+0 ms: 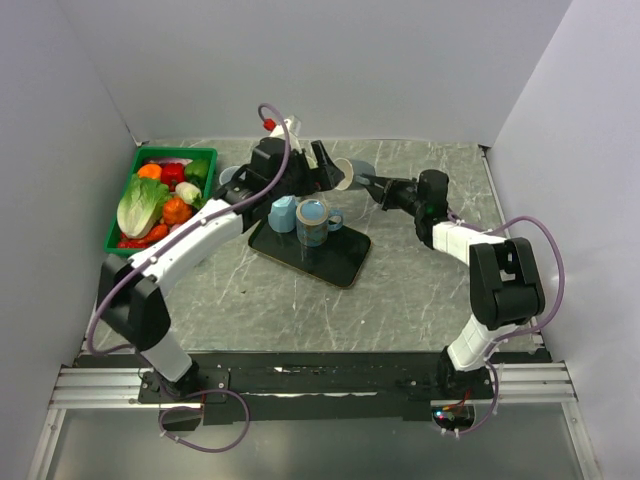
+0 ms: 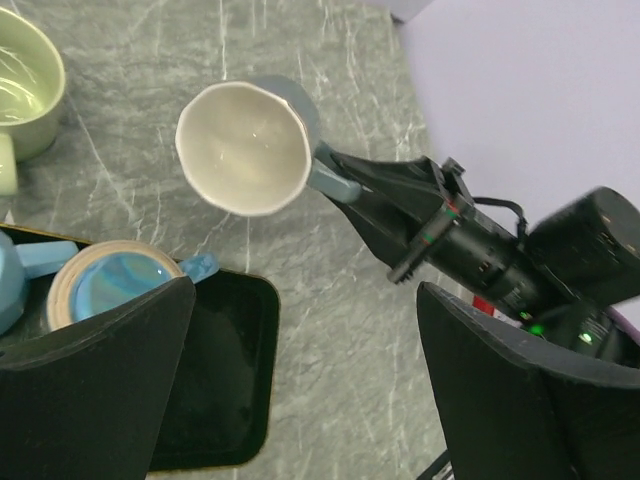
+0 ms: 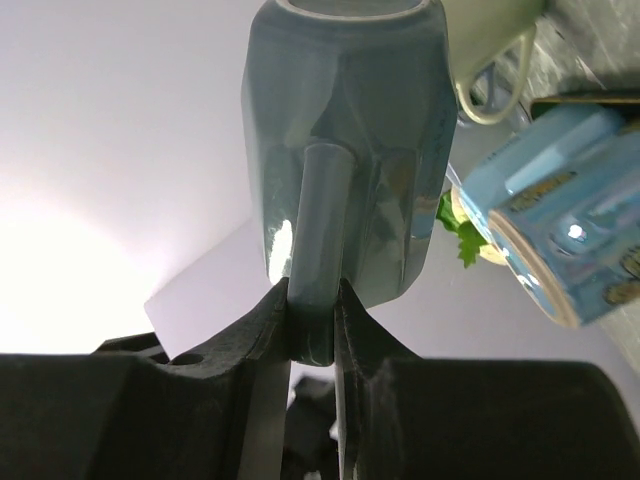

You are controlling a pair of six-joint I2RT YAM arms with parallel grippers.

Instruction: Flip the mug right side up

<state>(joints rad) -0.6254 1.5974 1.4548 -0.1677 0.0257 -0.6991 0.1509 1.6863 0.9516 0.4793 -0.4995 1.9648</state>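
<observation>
The grey-blue mug (image 1: pixel 343 173) with a cream inside is held off the table at the back middle, tilted so that its mouth faces my left wrist camera (image 2: pixel 245 145). My right gripper (image 1: pixel 366 181) is shut on the mug's handle (image 3: pixel 318 250), its jaws pinching the handle from both sides (image 3: pixel 312 312). The mug's body (image 3: pixel 345 150) stretches away from the fingers. My left gripper (image 1: pixel 322 163) is open and empty, just left of and above the mug, with its fingers spread wide over the table (image 2: pixel 300 400).
A black tray (image 1: pixel 335 262) in the middle holds a blue patterned mug (image 1: pixel 313 222) and a light blue object (image 1: pixel 283 213). A pale green mug (image 2: pixel 20 80) stands at the back. A green basket (image 1: pixel 118 218) of vegetables is at the left.
</observation>
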